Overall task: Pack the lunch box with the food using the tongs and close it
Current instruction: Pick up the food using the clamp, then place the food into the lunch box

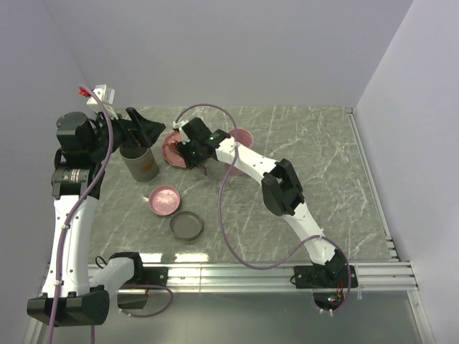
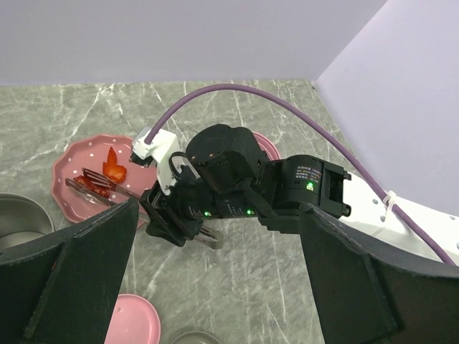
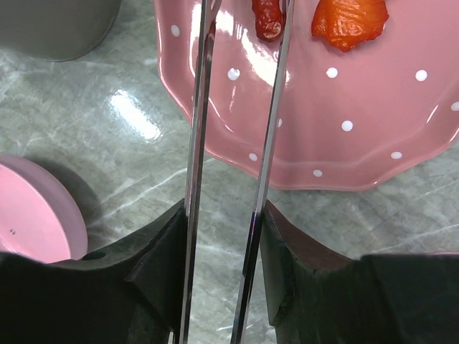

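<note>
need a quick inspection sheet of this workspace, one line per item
surface: grey marbled table, white veins
job's things: tongs reach over the pink dotted plate by the red-orange food; grey lunch box stands beside the plate
clutter: pink lid and grey dish lie apart on the table
grippers: right gripper shut on the tongs; left gripper open, holding nothing
cables: purple cable loops over the right arm
surroundings: plain walls, metal rail at near edge

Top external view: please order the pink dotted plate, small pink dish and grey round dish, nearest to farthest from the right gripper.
From the right gripper, which holds the tongs:
1. Pink dotted plate, under it, at the back.
2. Small pink dish, toward the arm bases.
3. Grey round dish, closest to the bases.
</note>
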Controlling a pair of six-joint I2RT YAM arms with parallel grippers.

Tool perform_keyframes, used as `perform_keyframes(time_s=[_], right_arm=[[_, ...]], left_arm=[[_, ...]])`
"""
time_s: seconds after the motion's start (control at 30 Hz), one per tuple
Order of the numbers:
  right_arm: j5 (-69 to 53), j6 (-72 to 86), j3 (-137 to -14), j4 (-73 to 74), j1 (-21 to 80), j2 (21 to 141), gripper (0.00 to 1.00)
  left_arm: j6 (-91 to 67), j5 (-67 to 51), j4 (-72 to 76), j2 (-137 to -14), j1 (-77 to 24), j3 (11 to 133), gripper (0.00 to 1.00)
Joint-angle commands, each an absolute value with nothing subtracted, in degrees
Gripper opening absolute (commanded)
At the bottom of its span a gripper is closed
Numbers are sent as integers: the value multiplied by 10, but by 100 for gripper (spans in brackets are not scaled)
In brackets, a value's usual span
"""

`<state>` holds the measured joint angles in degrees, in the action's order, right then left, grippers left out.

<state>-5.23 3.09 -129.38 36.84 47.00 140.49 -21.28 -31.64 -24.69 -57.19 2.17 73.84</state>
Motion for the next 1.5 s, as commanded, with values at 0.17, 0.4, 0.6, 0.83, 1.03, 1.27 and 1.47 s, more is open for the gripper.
perform_keyframes(time_s=[0.17, 0.4, 0.6, 0.83, 1.03, 1.27, 1.47], right_arm=[[-37, 21, -1245, 347, 468, 1322, 42], [-60, 32, -1221, 354, 454, 1276, 40], [-78, 34, -1212, 362, 449, 1247, 40], [-86, 33, -1200, 369, 440, 1220, 38], [-88, 28, -1196, 382, 439, 1202, 37], [-101, 29, -1195, 403, 439, 1164, 36], [-108, 27, -1202, 422, 439, 1133, 36]], left_arm=[[-207, -323, -237, -560, 25, 743, 99], [-225, -324, -236, -562, 28, 749, 99], [-258, -328, -223, -559, 46, 738, 99], [-273, -340, -218, -566, 63, 737, 99], [-277, -332, -216, -567, 66, 736, 99], [-302, -295, -228, -579, 82, 745, 99], [-318, -244, -234, -586, 98, 759, 99]])
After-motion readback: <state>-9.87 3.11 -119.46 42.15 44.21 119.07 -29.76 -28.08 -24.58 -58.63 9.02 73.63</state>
